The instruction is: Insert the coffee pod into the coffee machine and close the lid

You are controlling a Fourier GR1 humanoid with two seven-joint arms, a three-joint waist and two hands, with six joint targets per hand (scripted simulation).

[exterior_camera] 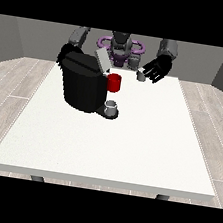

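Observation:
A black coffee machine [82, 85] stands on the white table [113, 144] at the left, its grey lid [103, 60] raised and tilted. A red holder [114, 82] shows at its front, and a small grey cup [111, 107] sits on its base below. The hand at the view's right [158, 69] hovers over the table's far edge with fingers spread; a small grey coffee pod [141, 76] is just to the left of its fingers, and I cannot tell whether they touch. The hand at the view's left [65, 52] is behind the machine's top left corner, mostly hidden.
The robot's torso [121, 47] stands behind the table's far edge. White tabletop stretches from the machine to the near edge and to the right. Wooden floor surrounds the table.

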